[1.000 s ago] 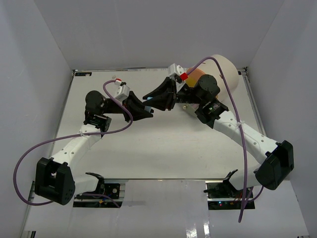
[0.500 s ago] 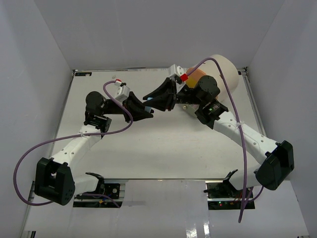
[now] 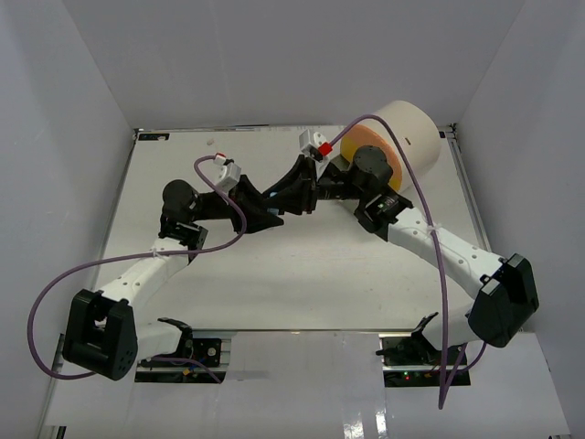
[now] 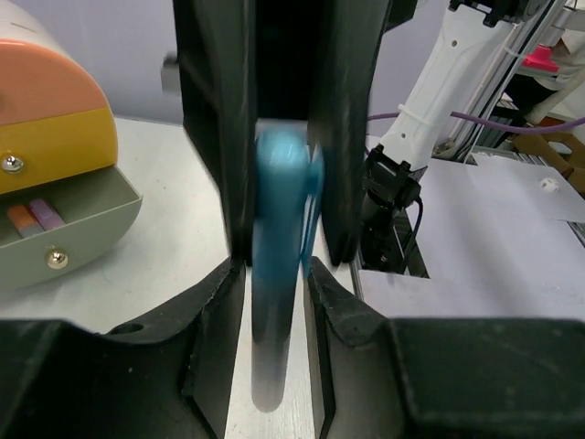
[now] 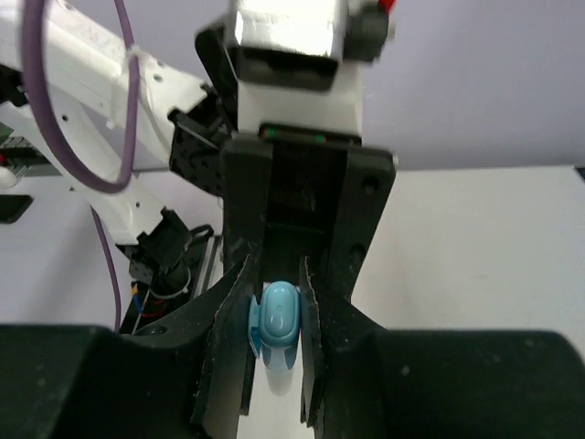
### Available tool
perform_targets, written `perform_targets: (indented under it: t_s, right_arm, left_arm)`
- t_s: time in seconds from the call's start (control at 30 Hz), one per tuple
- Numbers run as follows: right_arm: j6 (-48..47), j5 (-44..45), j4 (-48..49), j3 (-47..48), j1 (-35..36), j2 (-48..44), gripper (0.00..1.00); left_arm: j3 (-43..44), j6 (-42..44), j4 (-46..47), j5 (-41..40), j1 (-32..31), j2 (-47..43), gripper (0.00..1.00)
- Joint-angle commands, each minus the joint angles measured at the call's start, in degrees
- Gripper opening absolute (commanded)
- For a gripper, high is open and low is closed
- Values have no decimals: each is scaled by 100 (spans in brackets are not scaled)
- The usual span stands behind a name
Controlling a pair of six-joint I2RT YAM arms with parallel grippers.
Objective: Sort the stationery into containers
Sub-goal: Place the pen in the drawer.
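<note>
A blue pen (image 4: 279,238) hangs in mid-air between both grippers above the middle of the table. My left gripper (image 4: 274,274) is opening around its barrel. My right gripper (image 5: 276,283) faces it head-on and is shut on the pen's rounded light-blue cap end (image 5: 278,320). In the top view the left gripper (image 3: 265,208) and right gripper (image 3: 285,194) meet tip to tip and hide the pen. The cream cylinder (image 3: 416,128) lies at the back right. Its orange drawer (image 4: 46,78) and yellow drawer (image 4: 55,142) are shut. Its grey-olive drawer (image 4: 87,229) is open.
An orange piece (image 4: 20,219) and a purple piece (image 4: 44,213) lie inside the open grey-olive drawer. White walls enclose the table on three sides. Purple cables (image 3: 219,224) loop over both arms.
The right arm has shifted slightly left at the wrist, away from the cylinder, and now uncovers more of its orange face. The left gripper has shifted slightly down. The two grippers stay tip to tip.
</note>
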Motion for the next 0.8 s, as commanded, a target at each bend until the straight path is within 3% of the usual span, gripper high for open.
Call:
perform_targets:
  t_s: [0.0,0.27,0.43,0.53,0.6,0.77]
  right_arm:
    - [-109,66,-476,-182,-7,136,8]
    - [-144,171,-546,-340,-463,-145,8]
    - [-512,540,-1029,-297,-806,-382,8]
    - [-1259,1905,-1950,-60,-938,-453,8]
    - [-1872,2699,-2584,81,-947,-400,8]
    - [-2534,5248,-2999,248,-965,38,8]
  left_arm:
    - [30,-5,-20,-313,-86,-269,43]
    - [-145,452,-1084,-497,-86,-357,71]
    - [-111,916,-2240,-944,-86,-322,89]
    - [99,1260,-3279,-1849,-86,-322,98]
    - [188,1375,-3850,-2741,-86,-348,98]
    - [338,1437,-4590,-4626,-86,-410,98]
